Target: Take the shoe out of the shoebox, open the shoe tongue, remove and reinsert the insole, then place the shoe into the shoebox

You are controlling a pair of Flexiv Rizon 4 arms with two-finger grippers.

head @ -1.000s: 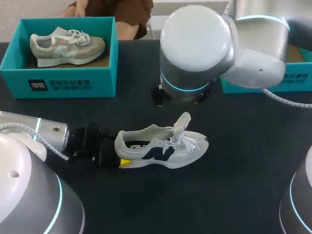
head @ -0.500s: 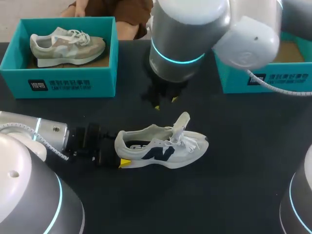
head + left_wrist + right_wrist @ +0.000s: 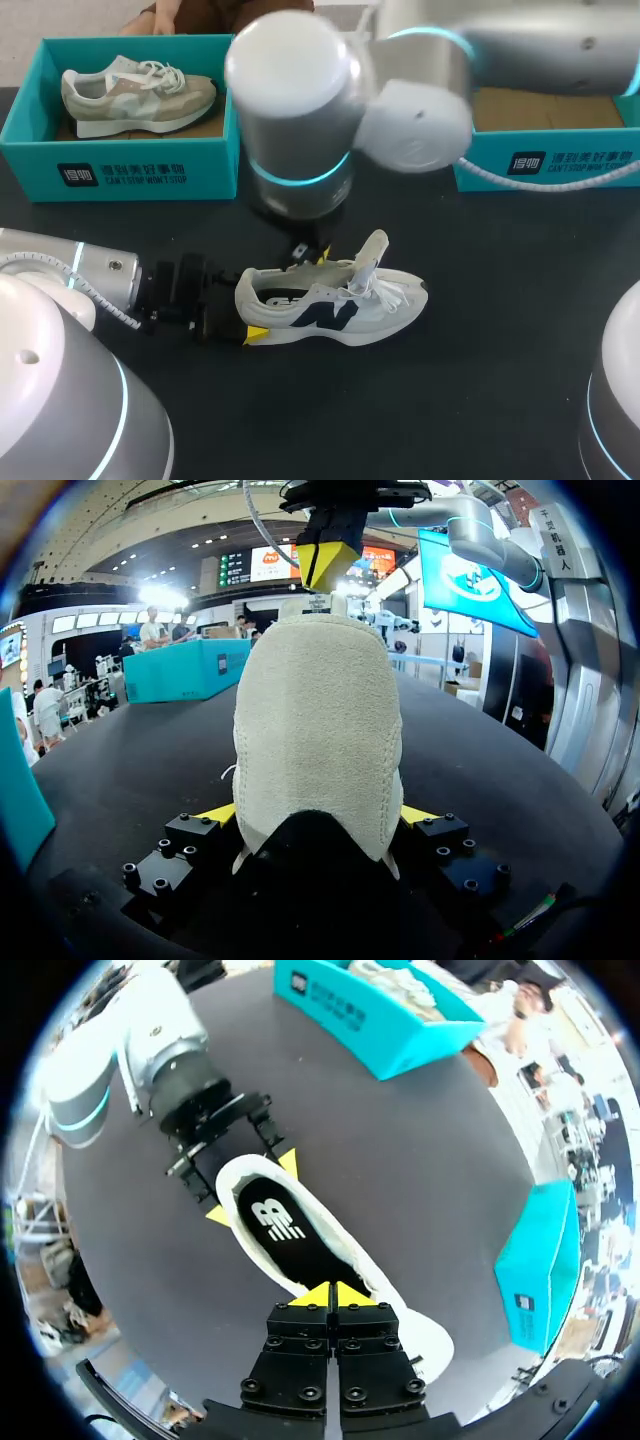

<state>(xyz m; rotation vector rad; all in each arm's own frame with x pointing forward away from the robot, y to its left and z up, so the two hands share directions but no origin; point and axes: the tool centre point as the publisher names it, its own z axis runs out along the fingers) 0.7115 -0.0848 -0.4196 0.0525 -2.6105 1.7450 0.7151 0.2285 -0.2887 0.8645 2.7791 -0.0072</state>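
Observation:
A white shoe (image 3: 335,300) with a dark logo lies on its sole at the middle of the black table, toe to the right and tongue pulled up. My left gripper (image 3: 245,308) holds its heel (image 3: 318,730), one yellow tip pressed on each side. From above, my right gripper (image 3: 330,1295) hangs over the shoe's opening, near the tongue end of the black insole (image 3: 275,1220), its yellow tips closed together with nothing seen between them. The head view shows the right gripper (image 3: 318,256) just behind the shoe's collar; the left wrist view shows it (image 3: 328,562) above the heel.
A teal shoebox (image 3: 120,165) at the back left holds a beige shoe (image 3: 135,92). A second teal shoebox (image 3: 545,165) stands at the back right. My right arm's big elbow (image 3: 300,100) hangs over the table's middle.
My right arm has swung left and down to the shoe's opening, and its fingers have gone from open to shut. The left gripper and the shoe have stayed put.

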